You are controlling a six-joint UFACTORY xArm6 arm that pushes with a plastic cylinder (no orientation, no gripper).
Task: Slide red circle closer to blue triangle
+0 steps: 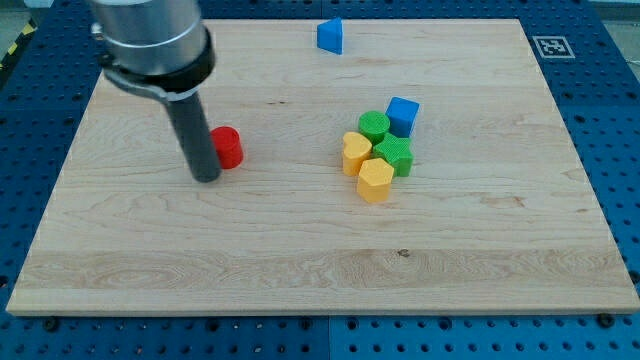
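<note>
The red circle [229, 147] sits on the wooden board at the view's left of centre. The blue triangle [331, 36] is near the view's top edge, up and to the right of the red circle. My tip [207, 178] rests on the board just left of and slightly below the red circle, touching or almost touching it. The dark rod rises from the tip toward the view's top left and hides the red circle's left edge.
A cluster sits right of centre: a blue cube [403, 114], two green blocks [374, 125] [394, 154], a yellow heart [356, 152] and a yellow hexagon [376, 181]. The wooden board [320, 280] lies on a blue perforated table.
</note>
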